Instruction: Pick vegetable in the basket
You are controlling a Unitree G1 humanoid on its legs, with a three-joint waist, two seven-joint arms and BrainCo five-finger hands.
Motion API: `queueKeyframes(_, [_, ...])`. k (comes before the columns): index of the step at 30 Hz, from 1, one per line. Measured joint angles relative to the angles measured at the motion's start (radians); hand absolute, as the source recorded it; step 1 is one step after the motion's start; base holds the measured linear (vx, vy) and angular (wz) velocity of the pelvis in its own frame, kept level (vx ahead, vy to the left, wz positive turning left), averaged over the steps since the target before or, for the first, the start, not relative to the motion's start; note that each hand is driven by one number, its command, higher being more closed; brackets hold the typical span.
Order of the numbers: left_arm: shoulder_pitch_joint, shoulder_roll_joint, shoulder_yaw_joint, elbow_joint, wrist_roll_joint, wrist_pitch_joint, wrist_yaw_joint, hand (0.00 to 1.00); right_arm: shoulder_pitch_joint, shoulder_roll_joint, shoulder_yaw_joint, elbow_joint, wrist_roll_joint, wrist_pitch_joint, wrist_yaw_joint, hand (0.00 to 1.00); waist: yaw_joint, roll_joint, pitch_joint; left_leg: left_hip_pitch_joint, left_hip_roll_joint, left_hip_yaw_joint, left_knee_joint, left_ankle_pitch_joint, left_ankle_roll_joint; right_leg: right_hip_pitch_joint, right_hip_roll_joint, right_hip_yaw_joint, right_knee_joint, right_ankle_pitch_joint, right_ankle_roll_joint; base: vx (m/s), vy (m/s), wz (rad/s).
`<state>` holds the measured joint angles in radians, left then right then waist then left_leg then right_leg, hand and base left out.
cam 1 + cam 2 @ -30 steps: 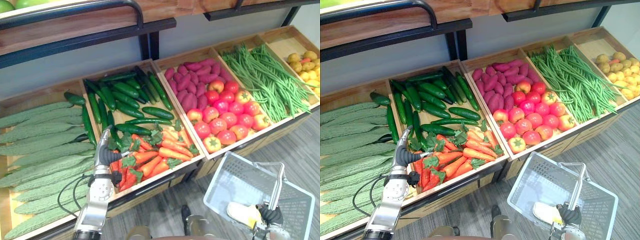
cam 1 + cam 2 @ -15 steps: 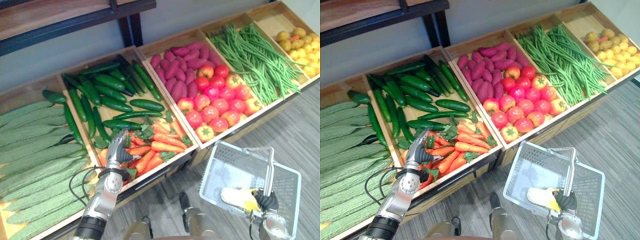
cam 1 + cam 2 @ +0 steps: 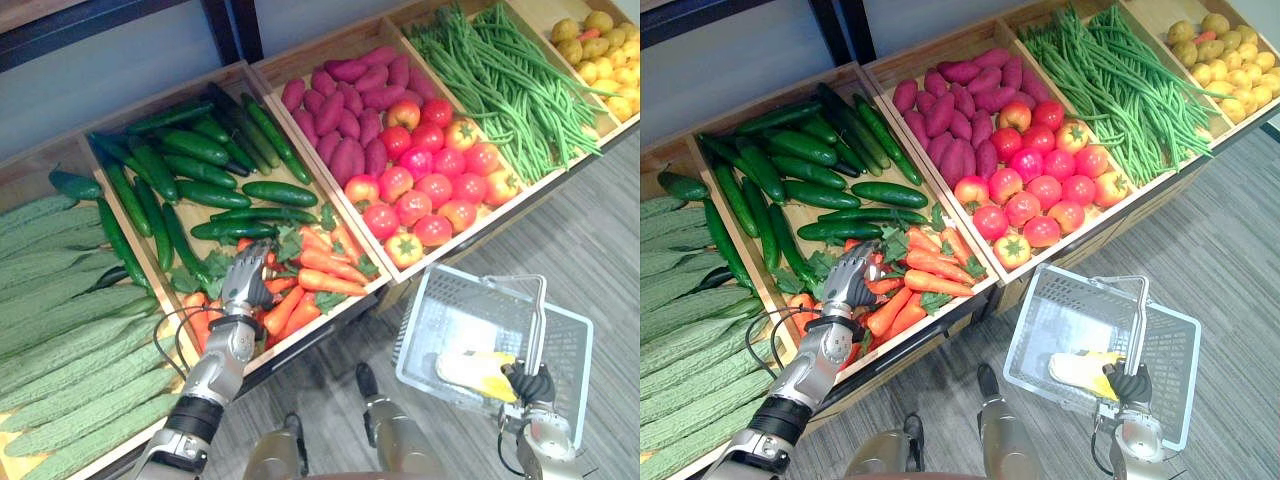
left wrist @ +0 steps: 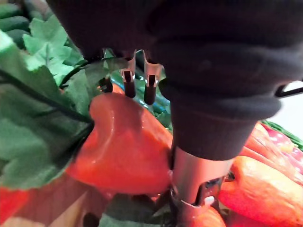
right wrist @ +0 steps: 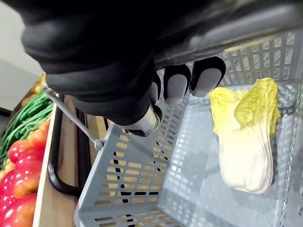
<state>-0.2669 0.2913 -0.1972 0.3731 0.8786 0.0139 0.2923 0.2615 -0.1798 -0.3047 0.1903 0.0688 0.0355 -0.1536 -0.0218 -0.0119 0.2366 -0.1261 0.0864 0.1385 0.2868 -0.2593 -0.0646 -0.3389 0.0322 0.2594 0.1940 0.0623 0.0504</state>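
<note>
I stand before a long row of wooden crates [image 3: 262, 75] that lean against a grey wall [image 3: 130, 70], on a floor [image 3: 600, 250] of grey planks. From the robot's left to its right the crates hold bitter gourds [image 3: 60, 340], then cucumbers [image 3: 190, 165] with carrots [image 3: 320, 270] in front of them, then purple sweet potatoes [image 3: 345, 100] with tomatoes [image 3: 430, 190] in front, then green beans [image 3: 510, 80], and at the far end potatoes [image 3: 600, 50].

The left arm reaches up and forward into the carrot part of the crate, and the left hand [image 3: 245, 285] is bent down onto the pile. From the wrist I see its fingers [image 4: 149, 92] curved over one carrot [image 4: 123, 146], with the dark tips at its leafy end and the thumb [image 4: 191, 189] against its side, so the hand is grasping it. This carrot is bright orange and glossy, thick at the top, with broad green leaves. It lies among the other carrots in the crate.

The right hand [image 3: 530, 385] is low at the robot's right side, its fingers wrapped around the handle [image 3: 540, 320] of a grey plastic basket [image 3: 440, 290] with slotted walls. The basket hangs over the floor, just in front of the tomato crate. Inside it lies one pale cabbage [image 5: 246, 142], white at the stem and yellow at the leaves.
</note>
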Motion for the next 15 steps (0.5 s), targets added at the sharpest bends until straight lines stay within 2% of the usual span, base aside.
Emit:
queueKeyframes(8, [-0.039, 0.002, -0.021, 0.045, -0.004, -0.002, -0.017, 1.00, -0.015, 0.000, 0.000, 0.000, 0.001, -0.014, 0.001, 1.00, -0.017, 0.000, 0.005, 0.000, 0.001, 0.005, -0.002, 0.000, 0.001, 0.003, 0.001, 0.011, -0.011, 0.006, 0.001, 0.00, 0.004, -0.02])
queueKeyframes(15, [-0.020, -0.012, -0.026, 0.039, -0.014, 0.008, -0.025, 1.00, -0.019, 0.003, 0.000, 0.000, 0.001, -0.019, 0.000, 1.00, -0.018, 0.004, 0.031, 0.022, 0.003, 0.012, -0.009, -0.002, 0.003, 0.025, 0.003, 0.016, -0.024, 0.009, 0.004, 0.00, 0.004, -0.01])
